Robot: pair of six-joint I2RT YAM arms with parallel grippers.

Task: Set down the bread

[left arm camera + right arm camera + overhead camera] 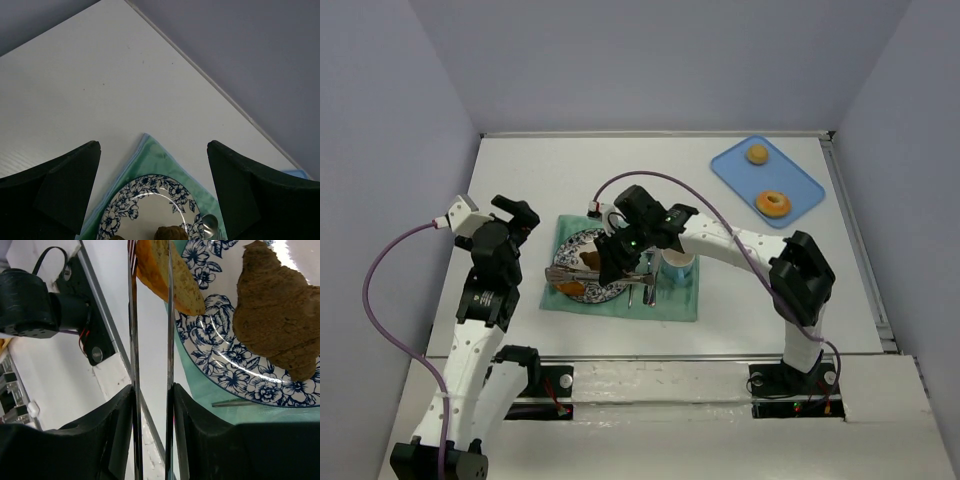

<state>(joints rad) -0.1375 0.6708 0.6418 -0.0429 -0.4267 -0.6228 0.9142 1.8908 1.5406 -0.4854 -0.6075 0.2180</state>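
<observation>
One desk [520, 160]. On it: one green mat [682, 302], one flowered plate [225, 365], one blue cup [678, 268], one blue tray [800, 185]. Four baked items in all: one bread slice [170, 275], one brown pastry [275, 310], one bun [757, 154], one doughnut [773, 203]. One pair of tongs [132, 340]. One spoon [210, 223]; other cutlery is too small to count. Two arms, the left arm [485, 290] and the right arm [800, 280], carry two pincers, the left pincer [153, 147] and the right pincer [150, 395].

Left arm [485, 290] folded upright by the left edge of the table [550, 170]; left pincer [152, 150] parted wide, gripping nothing. Right arm [740, 245] stretched from the near edge leftward to mid-table, wrist pitched down; right pincer [152, 390] pressed in on both blades of the tongs [132, 330].
</observation>
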